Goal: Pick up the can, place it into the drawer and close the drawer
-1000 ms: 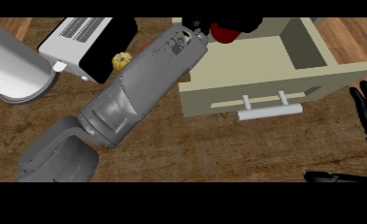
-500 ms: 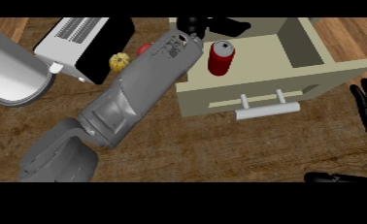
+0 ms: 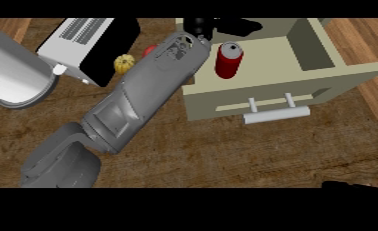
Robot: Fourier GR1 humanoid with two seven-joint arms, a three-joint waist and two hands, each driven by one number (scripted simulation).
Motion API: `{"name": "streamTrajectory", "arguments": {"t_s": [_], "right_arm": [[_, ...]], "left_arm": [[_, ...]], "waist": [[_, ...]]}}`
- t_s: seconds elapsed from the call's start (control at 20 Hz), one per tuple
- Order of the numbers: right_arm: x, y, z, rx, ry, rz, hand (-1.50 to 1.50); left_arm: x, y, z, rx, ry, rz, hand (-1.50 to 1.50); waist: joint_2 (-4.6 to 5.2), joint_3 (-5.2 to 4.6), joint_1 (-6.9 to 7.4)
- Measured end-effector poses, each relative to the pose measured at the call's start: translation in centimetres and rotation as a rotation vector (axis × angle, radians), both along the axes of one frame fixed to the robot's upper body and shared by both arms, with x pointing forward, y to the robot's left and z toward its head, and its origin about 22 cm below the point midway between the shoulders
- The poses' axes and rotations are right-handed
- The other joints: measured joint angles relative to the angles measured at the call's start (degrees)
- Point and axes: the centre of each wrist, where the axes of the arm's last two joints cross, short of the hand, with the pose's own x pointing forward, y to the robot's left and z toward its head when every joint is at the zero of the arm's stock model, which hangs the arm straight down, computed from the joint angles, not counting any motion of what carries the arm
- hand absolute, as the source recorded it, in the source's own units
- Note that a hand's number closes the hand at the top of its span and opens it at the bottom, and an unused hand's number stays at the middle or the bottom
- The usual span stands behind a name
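Can in the drawer
Red cylindrical can [image 3: 229, 60] stands upright in the open beige drawer [image 3: 325, 55]; left hand [image 3: 221, 25] hovers beside, fingers relaxed, empty.

Free room and obstacles, as I see them from the head view. The open drawer [image 3: 295, 82] is bare to the right of the upright can [image 3: 229, 60]; my left hand [image 3: 221, 25] hangs over its back left corner. Its handle [image 3: 276, 114] juts toward me. Left of my forearm, a toaster [image 3: 83, 45], pot [image 3: 22, 77] and small fruit [image 3: 125, 63] crowd the counter [image 3: 244, 150].
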Motion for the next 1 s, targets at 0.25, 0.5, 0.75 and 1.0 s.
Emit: {"name": "streamTrajectory", "arguments": {"t_s": [0.25,0.5,0.75,1.0], "right_arm": [[0.5,0.8,1.1,-0.14,-0.047,0.001,-1.5],[0.8,1.6,1.6,-0.283,-0.076,-0.01,-1.5],[1.6,2.6,1.6,-0.472,-0.082,-0.038,-1.5],[3.5,4.1,-0.1,-0.645,-0.057,-0.074,-1.5]], "left_arm": [[-0.3,-0.5,0.6,-0.052,0.006,-0.013,-1.5],[-0.4,-0.8,1.2,-0.093,-0.015,-0.016,-1.5],[-0.5,-1.2,2.1,-0.108,-0.038,-0.017,-1.5],[-0.7,-1.4,2.1,-0.108,-0.035,-0.019,-1.5]], "waist": [[-0.1,-0.04,0.89],[-0.34,-0.06,2.11],[-0.66,-0.08,3.51],[-1.03,-0.1,5.42]]}}
